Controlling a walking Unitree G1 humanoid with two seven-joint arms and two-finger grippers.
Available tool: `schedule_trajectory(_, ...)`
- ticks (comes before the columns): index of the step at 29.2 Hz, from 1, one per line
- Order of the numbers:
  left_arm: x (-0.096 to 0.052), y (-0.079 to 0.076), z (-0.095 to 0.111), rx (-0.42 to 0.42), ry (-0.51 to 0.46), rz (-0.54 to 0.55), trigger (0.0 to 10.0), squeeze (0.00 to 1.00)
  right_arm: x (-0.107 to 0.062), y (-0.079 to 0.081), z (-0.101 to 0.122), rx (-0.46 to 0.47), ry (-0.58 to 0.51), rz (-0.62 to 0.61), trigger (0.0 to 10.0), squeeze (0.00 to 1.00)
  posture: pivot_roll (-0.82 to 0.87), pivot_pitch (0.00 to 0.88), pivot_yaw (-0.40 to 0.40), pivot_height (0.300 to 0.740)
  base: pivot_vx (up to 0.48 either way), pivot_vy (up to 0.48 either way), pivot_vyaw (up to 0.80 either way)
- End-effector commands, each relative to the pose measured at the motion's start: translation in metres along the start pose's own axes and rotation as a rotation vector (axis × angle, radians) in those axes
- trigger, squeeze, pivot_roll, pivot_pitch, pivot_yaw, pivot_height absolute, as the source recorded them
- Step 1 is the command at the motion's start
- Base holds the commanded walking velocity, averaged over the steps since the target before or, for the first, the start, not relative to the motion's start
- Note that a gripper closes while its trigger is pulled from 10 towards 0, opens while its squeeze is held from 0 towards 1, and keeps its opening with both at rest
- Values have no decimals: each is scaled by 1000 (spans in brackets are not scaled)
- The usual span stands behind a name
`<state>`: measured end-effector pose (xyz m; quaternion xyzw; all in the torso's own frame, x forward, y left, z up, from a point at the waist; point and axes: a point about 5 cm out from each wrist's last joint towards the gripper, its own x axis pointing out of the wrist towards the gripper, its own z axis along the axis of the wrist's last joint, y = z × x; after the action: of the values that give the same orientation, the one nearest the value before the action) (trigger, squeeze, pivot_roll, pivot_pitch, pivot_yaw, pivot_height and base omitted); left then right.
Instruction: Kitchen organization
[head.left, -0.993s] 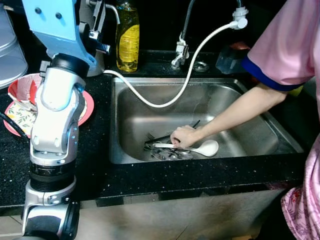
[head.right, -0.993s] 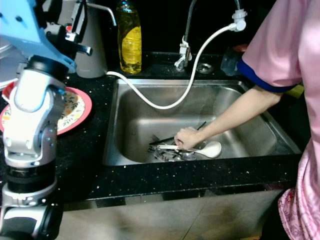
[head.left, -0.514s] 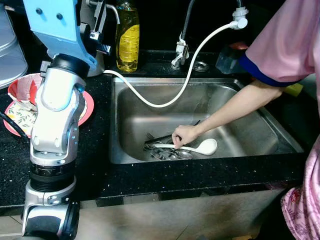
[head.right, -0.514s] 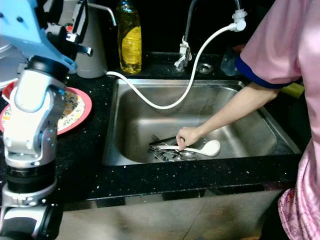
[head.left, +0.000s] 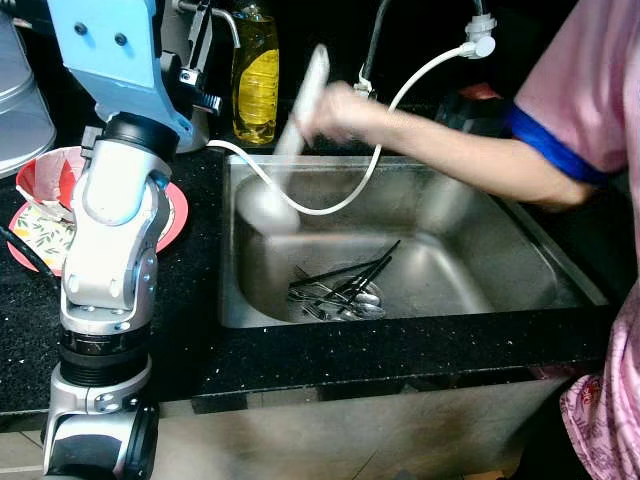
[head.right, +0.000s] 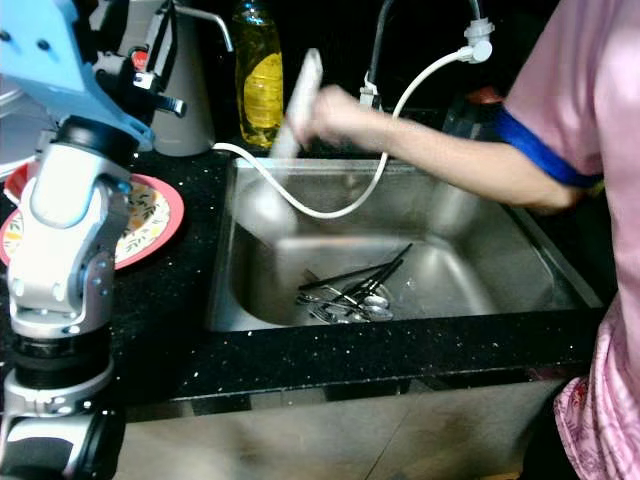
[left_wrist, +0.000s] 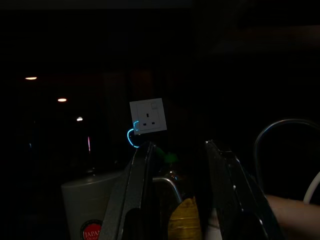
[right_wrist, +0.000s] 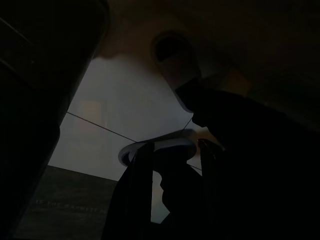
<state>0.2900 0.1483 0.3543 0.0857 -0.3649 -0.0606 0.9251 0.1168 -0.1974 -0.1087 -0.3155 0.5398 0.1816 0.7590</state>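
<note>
A person's hand (head.left: 335, 105) holds a white ladle (head.left: 290, 140) up over the left part of the steel sink (head.left: 480, 260); the ladle is blurred by motion. Chopsticks and metal cutlery (head.left: 340, 290) lie in a heap on the sink bottom. My left arm (head.left: 110, 230) stands raised over the counter to the left of the sink. Its gripper (left_wrist: 177, 150) is open and holds nothing, pointing toward a grey jug (left_wrist: 92, 210) and a wall socket (left_wrist: 147, 116). In the dark right wrist view, my right gripper (right_wrist: 175, 165) is open against a pale tiled floor.
A yellow dish-soap bottle (head.left: 255, 75) stands behind the sink beside the faucet (head.left: 365, 95). A white hose (head.left: 380, 150) loops from the tap over the basin toward the grey jug. Red-rimmed plates (head.left: 175, 215) sit on the black counter (head.left: 330, 350) behind my left arm. The person stands at the right.
The person's hand has lifted the white ladle from the sink bottom, up and to the left toward the faucet. The cutlery heap stays put. My left arm has not moved.
</note>
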Motion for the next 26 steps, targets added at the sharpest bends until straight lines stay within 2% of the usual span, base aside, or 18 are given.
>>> schedule_trajectory(1, 0, -5, 0, 0, -3, -20, 10000, 0, 0, 1, 0, 2, 4, 8, 10000, 0, 239, 0, -56, 740, 0, 0, 0)
schedule_trajectory(26, 0, -4, 0, 5, -3, -20, 10000, 0, 0, 2, 1, 2, 2, 9, 10000, 0, 238, 0, -55, 740, 0, 0, 0)
